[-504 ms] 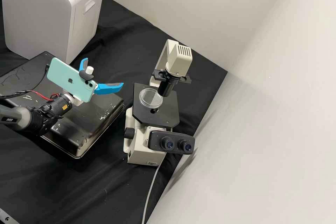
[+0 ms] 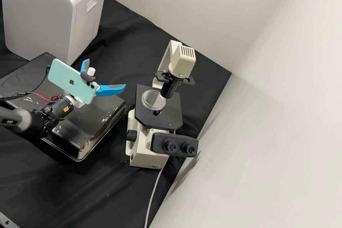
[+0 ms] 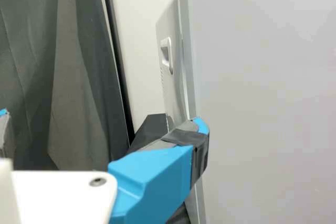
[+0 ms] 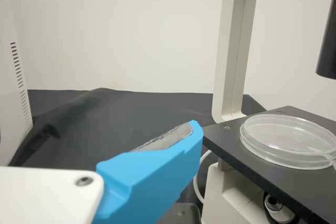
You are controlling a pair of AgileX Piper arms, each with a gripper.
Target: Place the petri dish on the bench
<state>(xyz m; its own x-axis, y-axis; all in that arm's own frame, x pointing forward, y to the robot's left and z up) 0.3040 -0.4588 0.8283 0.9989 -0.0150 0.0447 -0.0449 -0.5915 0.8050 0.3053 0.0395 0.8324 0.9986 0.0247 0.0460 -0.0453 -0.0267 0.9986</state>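
No visible shift since half a second ago: right claw [image 2: 105, 74] spread open and empty, near the microscope stage [image 2: 171, 114] but apart from the petri dish [image 2: 154, 99] lying on it, left claw [image 3: 100, 121] likewise open, so grasp and transfer to the desk [image 2: 89, 192] yet to begin.

Clear glossy petri dish [image 2: 154, 99]

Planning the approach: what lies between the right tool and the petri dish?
Only open air, then a bare strip of stage before the petri dish, in the right wrist view.
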